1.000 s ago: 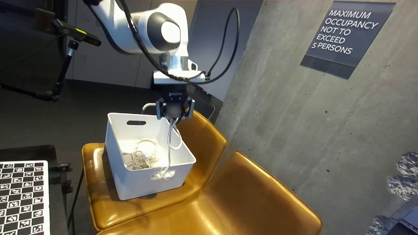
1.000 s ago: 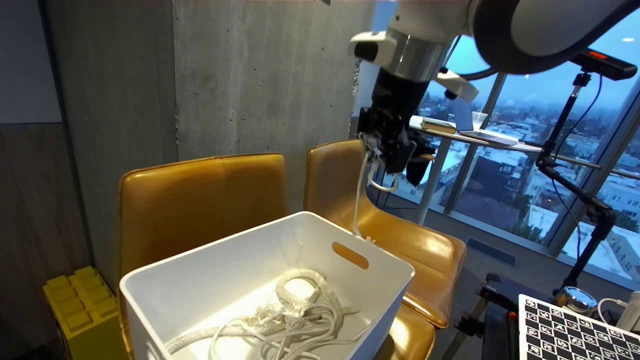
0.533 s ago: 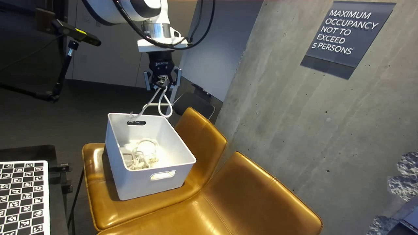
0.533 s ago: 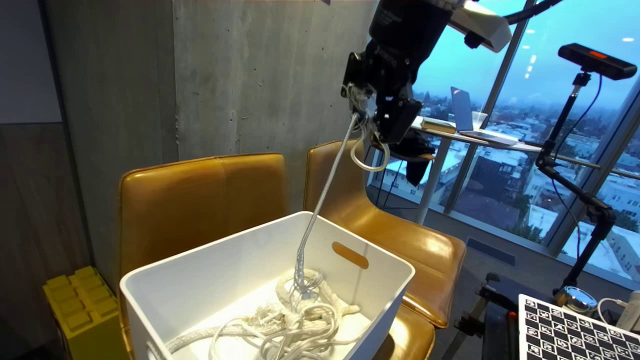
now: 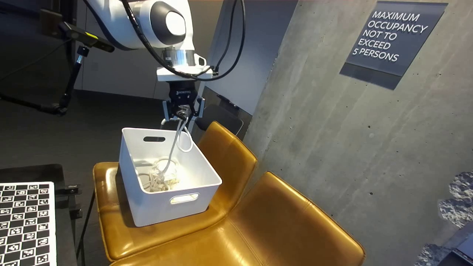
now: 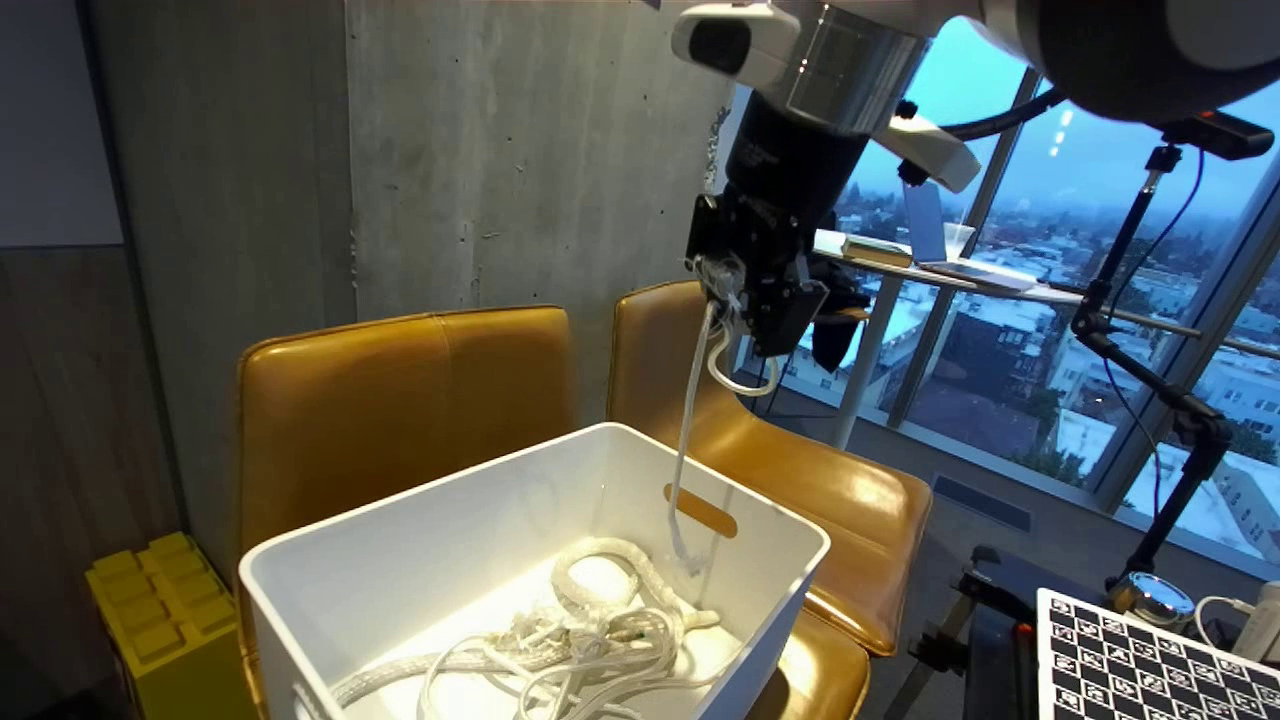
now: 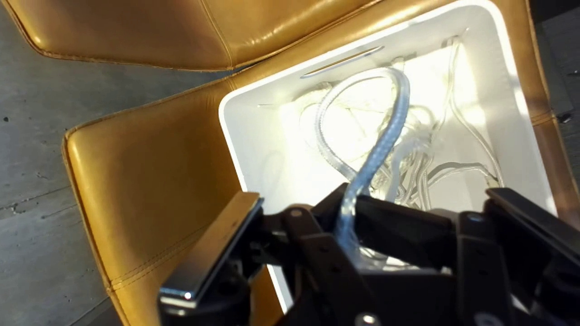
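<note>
Gripper (image 5: 183,116): Jaws drawn together on a pale braided cord (image 7: 390,132), fingers pointing down above a white bin (image 5: 173,207), with strands bunched among the black links.
Occupancy sign (image 5: 388,40): Reading "Maximum occupancy not to exceed 5 persons," it hangs on a concrete wall (image 5: 332,129), seen only in an exterior view.
Window (image 6: 1060,190): City rooftops and a blue sky fill the glass in an exterior view, the only one to catch the laptop (image 6: 985,274) and the yellow block (image 6: 165,610).
Wrist view: From above, the cord's loop opens out full and broad over the bin; both exterior views catch it side-on, as a slim hanging curve.
Braided cord: Pinched at the fingertips, it hangs directly below the gripper, its loop beside a longer strand that drops past the rim into the bin. The strand's end is blurred, and whether it touches anything below is hard to say.
Cord pile (image 6: 600,625): Pale lengths, thick and thin, lie tangled on the bin floor, well below the gripper.
Tan chair (image 5: 122,244): Its seat bears the bin, a matching second chair (image 5: 295,221) just beside it.
</note>
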